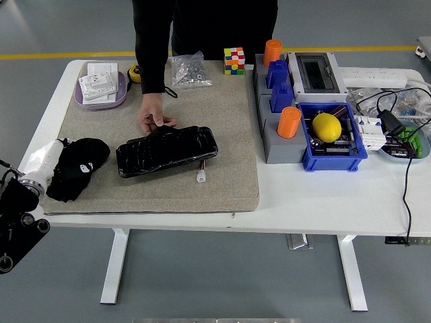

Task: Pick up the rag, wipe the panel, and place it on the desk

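nearby, a person's hand (152, 120) presses the panel (166, 151) beside the rag (77, 168).

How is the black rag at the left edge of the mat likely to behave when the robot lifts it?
The rag lies crumpled in soft folds, so it will probably hang limp and droop rather than hold its shape. It looks like thin cloth, so likely light. Resting on the rough mat, it would probably drag and bunch if pushed instead of sliding.
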### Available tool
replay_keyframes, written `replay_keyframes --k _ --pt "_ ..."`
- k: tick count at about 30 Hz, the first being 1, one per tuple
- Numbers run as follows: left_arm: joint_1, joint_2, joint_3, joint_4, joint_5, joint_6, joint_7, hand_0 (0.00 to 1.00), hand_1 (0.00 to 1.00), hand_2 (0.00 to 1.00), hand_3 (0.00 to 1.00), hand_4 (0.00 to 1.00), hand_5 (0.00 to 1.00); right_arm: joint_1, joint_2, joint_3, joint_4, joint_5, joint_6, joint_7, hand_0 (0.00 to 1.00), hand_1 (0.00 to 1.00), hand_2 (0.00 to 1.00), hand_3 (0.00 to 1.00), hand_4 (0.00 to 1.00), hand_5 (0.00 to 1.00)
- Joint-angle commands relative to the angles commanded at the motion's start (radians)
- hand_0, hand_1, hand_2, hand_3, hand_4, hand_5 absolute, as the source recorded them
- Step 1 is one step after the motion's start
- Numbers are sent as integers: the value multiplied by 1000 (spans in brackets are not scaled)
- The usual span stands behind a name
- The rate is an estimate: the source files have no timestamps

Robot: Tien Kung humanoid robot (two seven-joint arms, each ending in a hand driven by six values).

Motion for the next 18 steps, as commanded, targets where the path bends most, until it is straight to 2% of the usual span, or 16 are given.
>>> replay_keyframes --k 11,16,17,18 --pt "3 12 -13 -10 -25 -4 2 610 842 868 819 998 535 -1 -1 -1 -3 -6 3 -2 691 455 639 617 998 701" --pt "6 19 -37 -43 -30 -18 10 610 842 868 819 998 535 0 -2 3 -4 -11 5 -3 691 455 639 617 998 701" --pt "7 21 -44 -55 -28 -22 13 625 847 879 824 998 602 1 -2 4 -4 -11 5 -3 693 453 639 617 998 701" --pt "8 24 -50 -65 -27 -27 14 625 847 879 824 998 602 1 -2 5 -5 -12 5 -2 693 453 639 617 998 701"
